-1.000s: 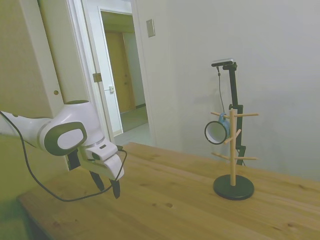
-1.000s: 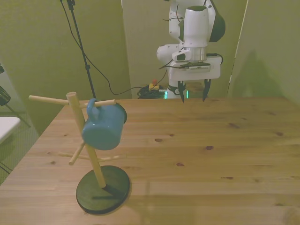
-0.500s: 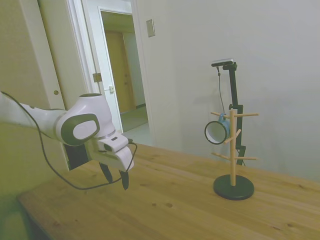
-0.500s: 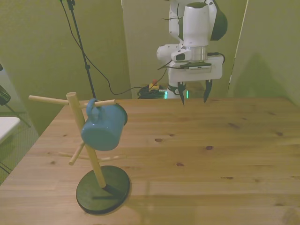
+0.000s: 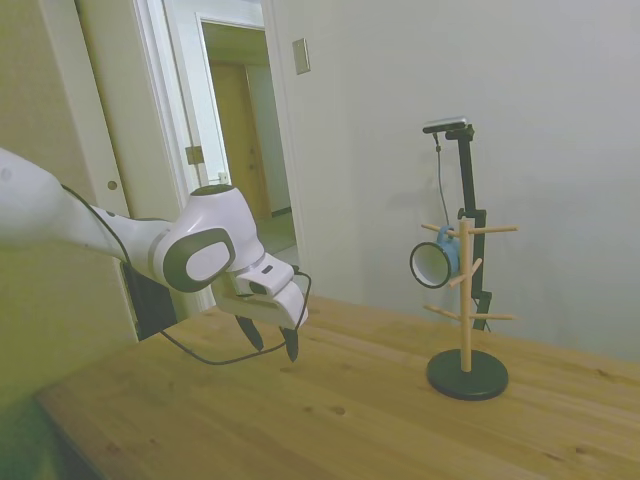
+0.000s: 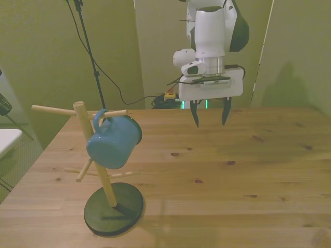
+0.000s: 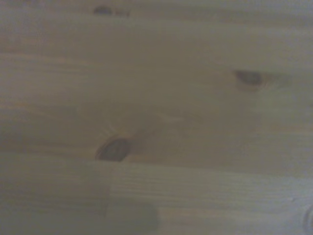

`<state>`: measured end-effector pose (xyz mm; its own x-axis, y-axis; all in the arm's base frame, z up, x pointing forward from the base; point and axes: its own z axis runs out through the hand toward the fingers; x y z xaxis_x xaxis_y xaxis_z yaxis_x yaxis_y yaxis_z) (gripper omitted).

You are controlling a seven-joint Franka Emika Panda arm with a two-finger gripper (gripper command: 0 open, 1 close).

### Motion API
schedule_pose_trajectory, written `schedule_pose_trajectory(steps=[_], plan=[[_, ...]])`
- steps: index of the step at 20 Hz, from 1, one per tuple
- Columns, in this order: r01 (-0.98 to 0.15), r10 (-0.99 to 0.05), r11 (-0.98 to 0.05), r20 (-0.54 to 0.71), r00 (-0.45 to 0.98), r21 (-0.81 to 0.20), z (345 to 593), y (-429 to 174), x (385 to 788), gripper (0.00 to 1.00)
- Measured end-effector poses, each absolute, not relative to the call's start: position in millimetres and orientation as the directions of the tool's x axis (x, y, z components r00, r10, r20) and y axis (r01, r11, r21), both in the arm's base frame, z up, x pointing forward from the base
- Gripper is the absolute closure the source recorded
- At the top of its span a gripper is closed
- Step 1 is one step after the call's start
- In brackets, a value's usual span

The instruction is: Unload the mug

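Mug (image 6: pixel 113 140) hangs by handle on upper peg of wooden rack (image 6: pixel 98 170), front view's left, so must lift off peg. Gripper (image 6: pixel 209 112) well apart above table (image 6: pixel 248 175), fingers spread, empty, ready for approach.

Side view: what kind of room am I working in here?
Probably a lab or office room set up for robot trials: plain walls, an open door onto a corridor, and a bare wooden table holding only a peg stand with a mug.
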<state>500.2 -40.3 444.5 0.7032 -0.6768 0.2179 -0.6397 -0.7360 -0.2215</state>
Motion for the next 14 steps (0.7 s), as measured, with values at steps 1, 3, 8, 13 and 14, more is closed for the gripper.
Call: schedule_pose_trajectory(steps=[1,3,8,13,14], plan=[[-0.629,-0.676,-0.737,0.260,0.690,-0.249,446.6,-43.8,497.9,0.00],[-0.614,-0.680,-0.734,0.327,0.657,-0.292,449.5,-51.1,495.6,0.00],[-0.578,-0.705,-0.708,0.463,0.538,-0.406,462.7,-77.6,496.5,0.00],[-0.541,-0.726,-0.685,0.518,0.452,-0.488,485.9,-101.0,491.5,0.00],[-0.533,-0.729,-0.682,0.527,0.438,-0.501,492.6,-105.5,491.1,0.00]])
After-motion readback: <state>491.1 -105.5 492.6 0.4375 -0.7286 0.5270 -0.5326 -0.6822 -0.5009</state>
